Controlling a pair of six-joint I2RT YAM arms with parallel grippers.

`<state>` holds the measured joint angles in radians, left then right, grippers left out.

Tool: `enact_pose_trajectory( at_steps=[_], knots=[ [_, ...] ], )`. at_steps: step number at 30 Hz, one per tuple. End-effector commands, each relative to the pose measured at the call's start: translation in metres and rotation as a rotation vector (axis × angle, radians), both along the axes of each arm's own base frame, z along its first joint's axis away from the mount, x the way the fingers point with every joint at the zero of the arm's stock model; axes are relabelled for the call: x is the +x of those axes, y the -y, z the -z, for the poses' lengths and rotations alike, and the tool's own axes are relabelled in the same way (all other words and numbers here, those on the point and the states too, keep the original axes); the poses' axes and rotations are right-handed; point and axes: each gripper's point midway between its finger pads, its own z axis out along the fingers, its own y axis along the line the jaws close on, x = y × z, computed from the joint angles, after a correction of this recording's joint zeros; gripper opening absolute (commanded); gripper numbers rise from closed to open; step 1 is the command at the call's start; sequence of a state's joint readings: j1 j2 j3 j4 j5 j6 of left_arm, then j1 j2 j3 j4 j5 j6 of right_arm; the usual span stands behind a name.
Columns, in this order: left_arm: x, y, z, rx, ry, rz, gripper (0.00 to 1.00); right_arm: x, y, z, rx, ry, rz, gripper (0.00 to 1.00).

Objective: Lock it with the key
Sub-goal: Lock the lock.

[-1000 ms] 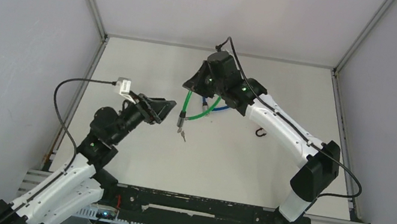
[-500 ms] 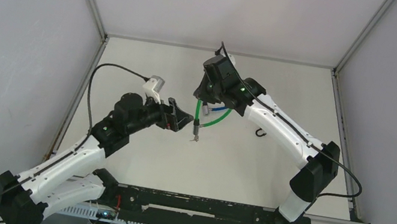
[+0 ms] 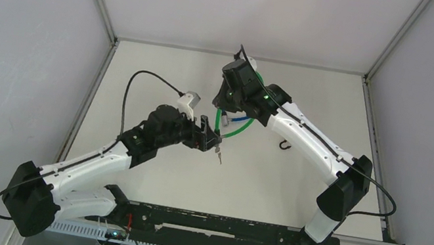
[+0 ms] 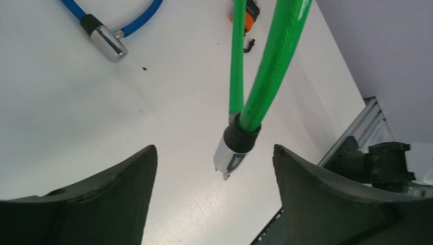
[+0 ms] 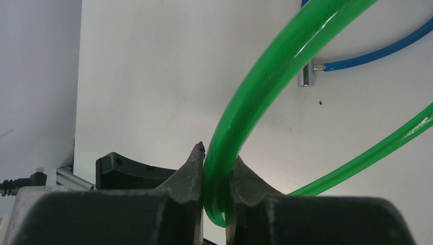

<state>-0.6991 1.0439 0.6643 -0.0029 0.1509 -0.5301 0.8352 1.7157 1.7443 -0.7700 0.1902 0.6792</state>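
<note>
Bare white table (image 3: 270, 185), grey walls. The left gripper (image 4: 212, 153) is spread wide and nothing is held. The silver barrel (image 4: 232, 153) of the green cable lock (image 4: 270, 61) hangs just ahead, in line with the gap, long axis near-upright and slightly tilted. A small key (image 4: 225, 176) seems to be lodged in its lower end. The loop is pinched higher up by the right gripper (image 5: 214, 173). The left arm is judged nearer the key.

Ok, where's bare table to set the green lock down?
Bare table just beyond the near rail, and the far left corner. Crowded centre: green cable lock in right gripper, open left gripper around its head, blue cable lock below.
</note>
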Motion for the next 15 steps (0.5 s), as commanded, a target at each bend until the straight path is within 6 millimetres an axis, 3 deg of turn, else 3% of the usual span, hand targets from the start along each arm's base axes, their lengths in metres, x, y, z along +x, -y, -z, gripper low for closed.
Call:
enact_pose_trajectory(
  at_steps=[1,10,15],
  knots=[
    [0.022,0.012,-0.053,-0.095,0.110,-0.050,0.80,0.007,-0.007,-0.038,0.052,0.098,-0.005,0.00],
    [0.023,0.027,-0.053,-0.081,0.102,-0.021,0.63,0.006,-0.007,-0.037,0.048,0.097,-0.006,0.00],
    [0.020,0.028,-0.050,-0.048,0.106,-0.006,0.62,0.007,-0.007,-0.037,0.044,0.097,-0.005,0.00]
  ],
)
